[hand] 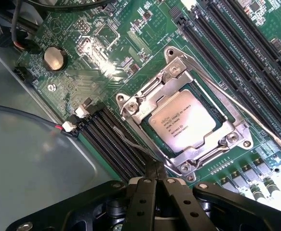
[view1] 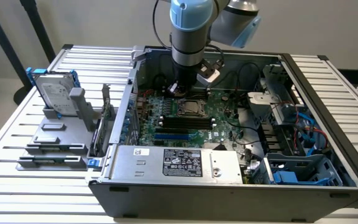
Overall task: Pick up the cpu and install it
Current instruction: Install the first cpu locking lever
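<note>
Cpu look: small flat square chip (hand: 187,120) with a shiny silver-grey metal top, fine dark lettering printed across it and a thin darker edge just showing.
Cpu place: it is seated in the socket on the green motherboard (hand: 63,82), and a bright metal socket frame (hand: 179,67) lies round its edges. In the exterior view it is the pale square (view1: 189,107) near the middle of the frame, inside the open computer case (view1: 229,200).
Claw: here it is (hand: 154,169), black fingers pressed together to a single point with nothing pinched between them. The tip sits just off one corner of the socket frame, beside a bank of black memory slots (hand: 112,142).
Claw from outside: it hangs (view1: 177,88) under the arm (view1: 191,28), a little above and to the exterior view's left of the cpu.
Hard to make out: I cannot tell whether the tip touches the board or the frame. The chip's lettering is too small to read. In the exterior view the claw is dark against the dark case interior, so its outline blurs.
Cut off: the arm runs out of the top of the exterior frame.
Off to the side: a silver hard drive with blue bracket (view1: 54,91) stands upright in a grey holder (view1: 48,154) on the slatted bench (view1: 17,186), at the exterior view's left and well apart from the cpu.
</note>
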